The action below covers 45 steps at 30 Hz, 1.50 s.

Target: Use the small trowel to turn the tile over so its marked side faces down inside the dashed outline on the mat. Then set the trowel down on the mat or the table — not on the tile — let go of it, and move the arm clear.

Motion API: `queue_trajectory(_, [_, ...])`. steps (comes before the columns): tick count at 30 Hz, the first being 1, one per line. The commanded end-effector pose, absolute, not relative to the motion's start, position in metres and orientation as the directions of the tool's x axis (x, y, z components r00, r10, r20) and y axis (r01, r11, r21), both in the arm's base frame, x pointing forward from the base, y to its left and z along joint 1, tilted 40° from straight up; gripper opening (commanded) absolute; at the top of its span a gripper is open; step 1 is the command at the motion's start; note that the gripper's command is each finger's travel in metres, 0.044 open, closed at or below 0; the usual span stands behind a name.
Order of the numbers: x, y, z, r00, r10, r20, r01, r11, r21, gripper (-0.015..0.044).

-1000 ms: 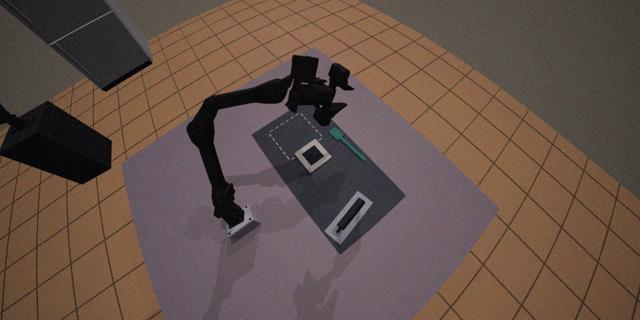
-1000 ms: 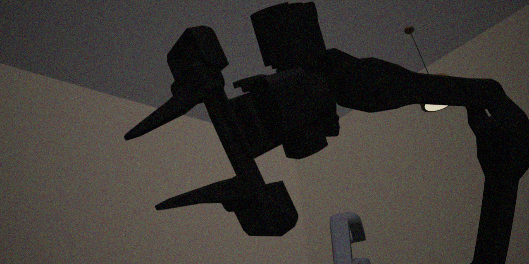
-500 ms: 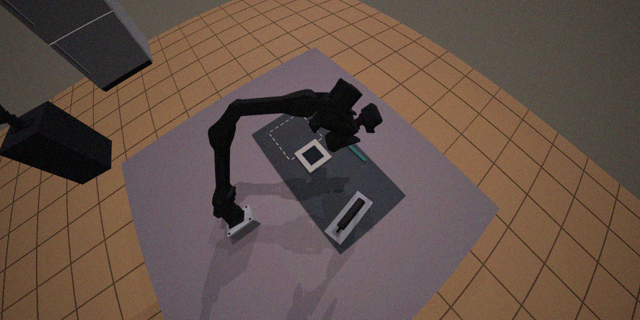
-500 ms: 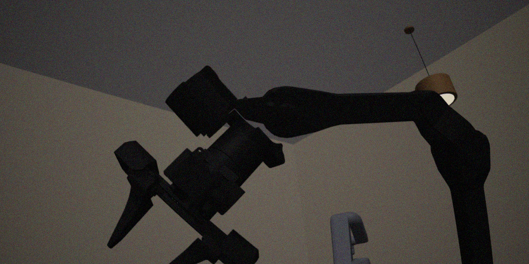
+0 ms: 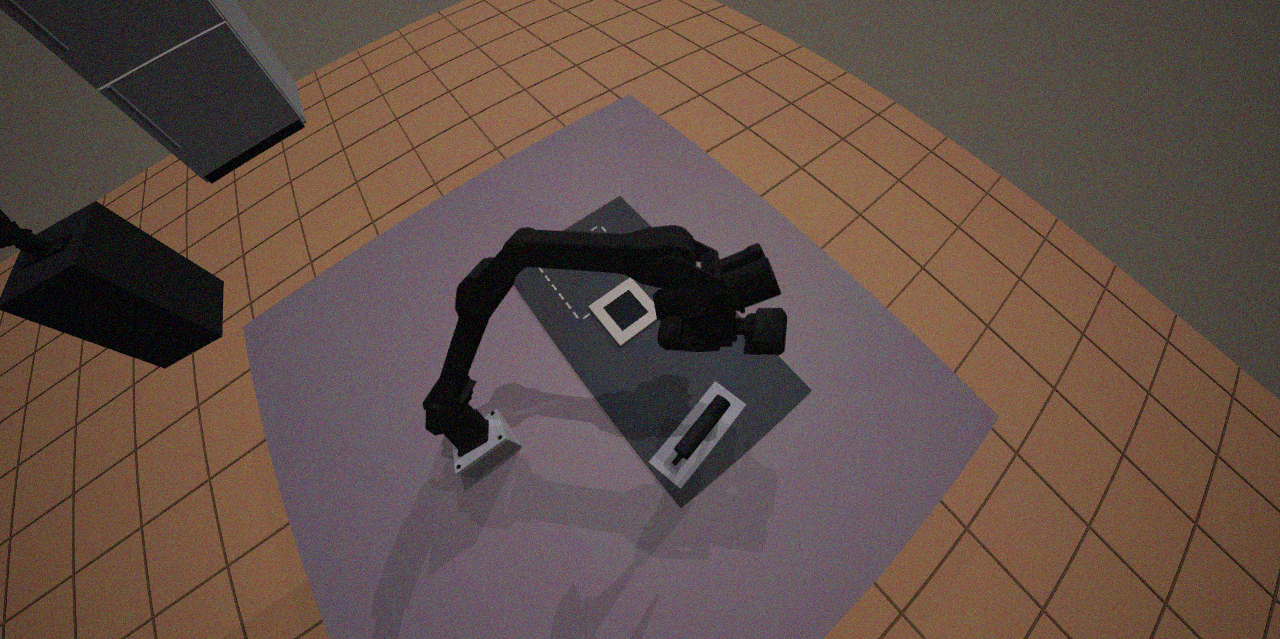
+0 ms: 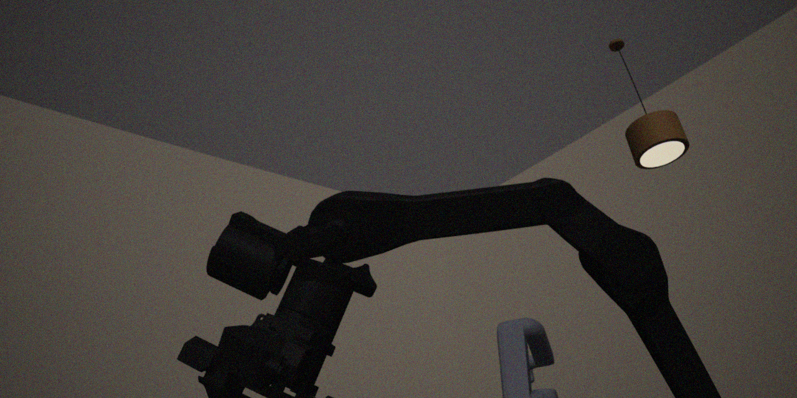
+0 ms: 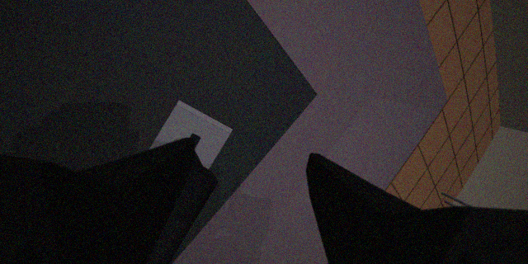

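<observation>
"Are the jaws [image 5: 725, 330] [image 6: 261, 367] holding anything?"

"No, they're part-way open, with nothing in between."

"Where's the trowel [image 5: 662, 460] [image 7: 214, 134]?"

"The grey one with the black handle lies on the dark mat [image 5: 581, 357] [image 7: 124, 49], near a corner."

"And the tile [image 5: 623, 310]?"

"On the mat too, dark square up, just beside the dashed outline [image 5: 562, 292]. The arm [image 5: 581, 250] [image 6: 479, 211] hides some of that."

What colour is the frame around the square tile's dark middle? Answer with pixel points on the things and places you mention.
Cream [image 5: 605, 326], clearest from the top.
</observation>
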<state>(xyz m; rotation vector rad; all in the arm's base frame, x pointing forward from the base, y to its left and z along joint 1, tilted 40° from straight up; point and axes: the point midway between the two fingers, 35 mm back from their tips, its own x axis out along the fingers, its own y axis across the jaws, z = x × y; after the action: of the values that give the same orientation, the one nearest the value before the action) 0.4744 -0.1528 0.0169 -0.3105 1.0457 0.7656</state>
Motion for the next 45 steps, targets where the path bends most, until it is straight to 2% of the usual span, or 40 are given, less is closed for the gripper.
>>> queue_trajectory(1, [0.456,-0.162,-0.008,0.185,0.456,-0.871,-0.634,0.732,0.248,0.027])
queue_trajectory(16, [0.389,-0.175,-0.068,-0.094,0.621,-0.778,-0.345,0.713,0.61,0.027])
queue_trajectory(45, [0.387,-0.152,-0.098,-0.096,0.624,-0.776,-0.342,0.711,0.614,0.027])
